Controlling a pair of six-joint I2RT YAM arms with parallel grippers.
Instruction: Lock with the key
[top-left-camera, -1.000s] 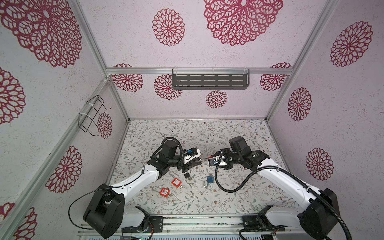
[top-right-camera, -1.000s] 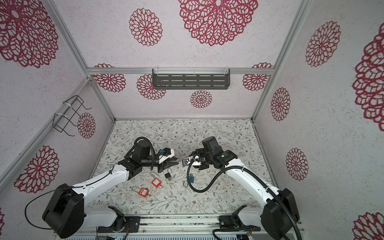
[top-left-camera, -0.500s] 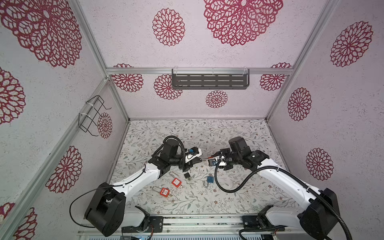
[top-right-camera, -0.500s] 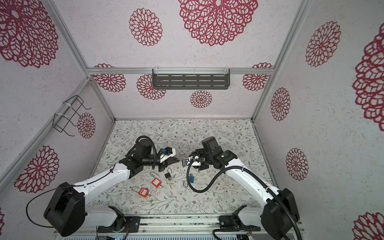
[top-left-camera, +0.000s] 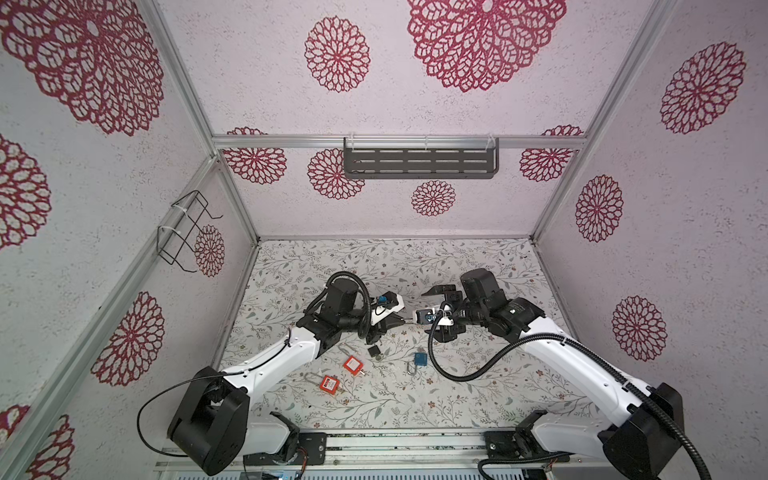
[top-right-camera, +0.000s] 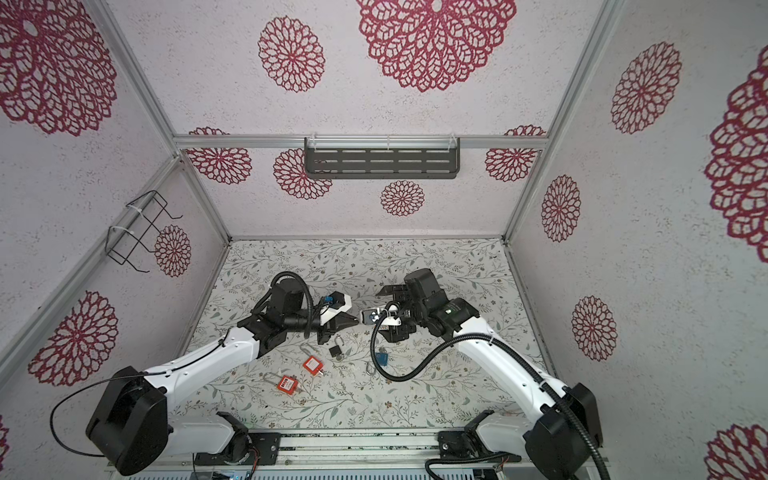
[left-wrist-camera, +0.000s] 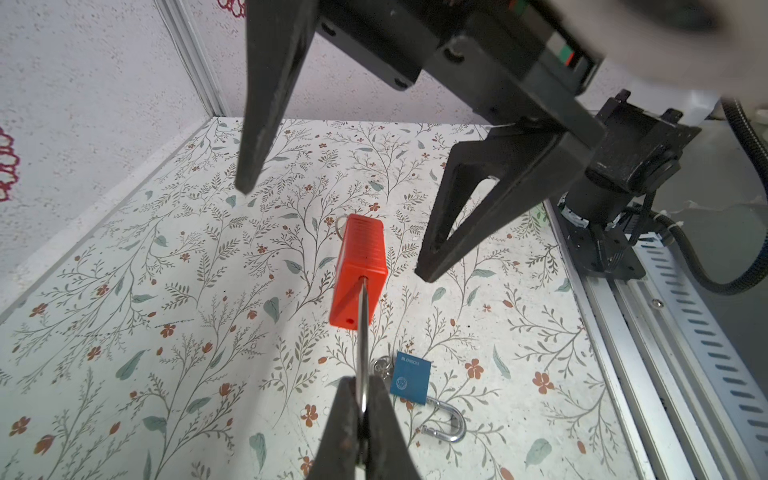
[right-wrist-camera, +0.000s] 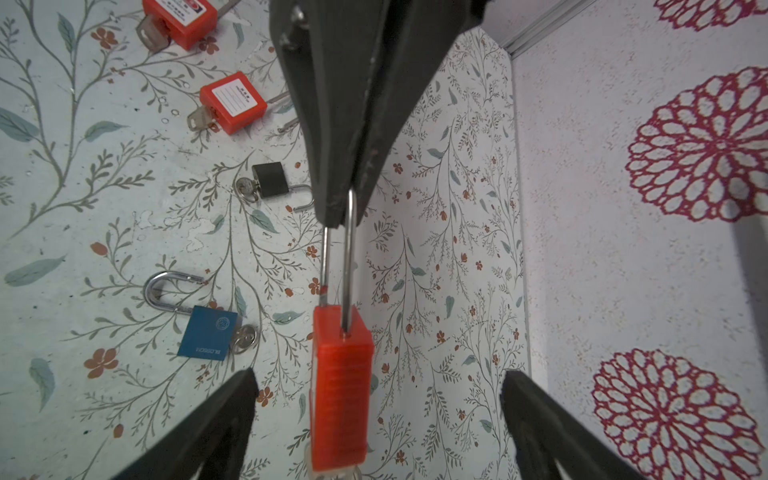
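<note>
A red padlock (left-wrist-camera: 360, 266) (right-wrist-camera: 340, 390) hangs in the air by its silver shackle (left-wrist-camera: 363, 332). One shackle leg sits in the body; the other ends free just short of it. My left gripper (left-wrist-camera: 362, 386) (top-left-camera: 397, 319) is shut on the shackle's bend. My right gripper (right-wrist-camera: 379, 376) (top-left-camera: 434, 313) is open, with a finger on each side of the red body and touching neither side. A thin ring of the key (left-wrist-camera: 340, 226) shows at the body's far end. In both top views the right wrist camera hides the padlock.
On the floral floor below lie two more red padlocks (top-left-camera: 352, 365) (top-left-camera: 328, 383) with keys, a small black padlock (top-left-camera: 374, 352) and a blue padlock (top-left-camera: 419, 360) with its shackle open. The metal rail (top-left-camera: 415, 442) runs along the front edge.
My left gripper shut on the padlock's shackle. My right gripper, which held the red body, has opened wide and let it go.
</note>
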